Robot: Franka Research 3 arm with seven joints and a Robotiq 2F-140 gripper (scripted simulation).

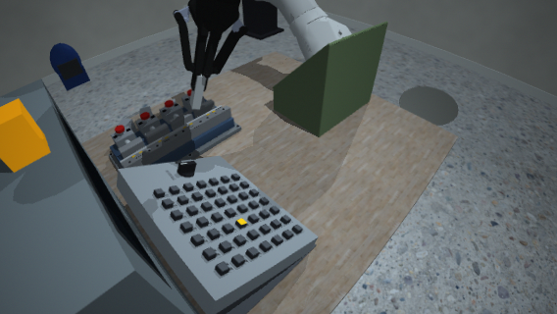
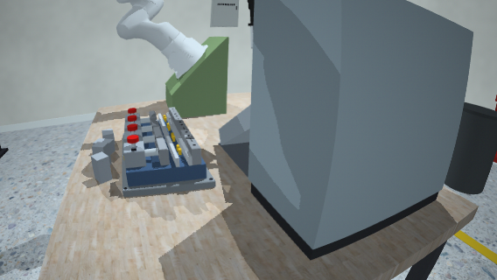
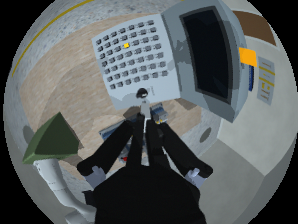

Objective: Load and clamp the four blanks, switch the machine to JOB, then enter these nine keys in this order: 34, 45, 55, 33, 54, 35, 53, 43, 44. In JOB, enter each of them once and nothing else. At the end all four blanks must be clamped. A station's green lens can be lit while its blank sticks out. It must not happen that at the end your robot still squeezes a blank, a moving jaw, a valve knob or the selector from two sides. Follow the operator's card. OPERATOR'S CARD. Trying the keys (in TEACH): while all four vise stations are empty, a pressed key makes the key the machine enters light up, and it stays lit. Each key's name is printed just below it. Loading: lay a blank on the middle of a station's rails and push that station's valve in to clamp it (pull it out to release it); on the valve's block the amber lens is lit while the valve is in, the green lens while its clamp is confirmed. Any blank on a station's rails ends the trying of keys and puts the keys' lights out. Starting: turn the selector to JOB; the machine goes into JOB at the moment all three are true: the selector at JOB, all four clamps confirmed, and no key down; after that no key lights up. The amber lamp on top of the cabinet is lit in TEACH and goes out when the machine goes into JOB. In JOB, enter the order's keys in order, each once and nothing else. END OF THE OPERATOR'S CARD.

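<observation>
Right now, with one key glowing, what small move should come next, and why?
Probably carry the shut gripper on past the clamps to the grey blocks and open it to fetch one: though a yellow key is lit, so trying seems still on, the blocks stand beside the clamps, not in them.

The arm [image 1: 314,31] [image 2: 150,32] [image 3: 56,185] is smooth and pale, nearly white, built of rounded, tube-like links with thin seam lines between them, and a small dark mark shows on the link near its base in the top view. At its end sits a matt black gripper [image 1: 198,95] [image 3: 144,108] with a bulky body, long slim black bars, pale lilac-grey pieces at the outer knuckles, and light grey, flat-sided tips on its jaws.
</observation>
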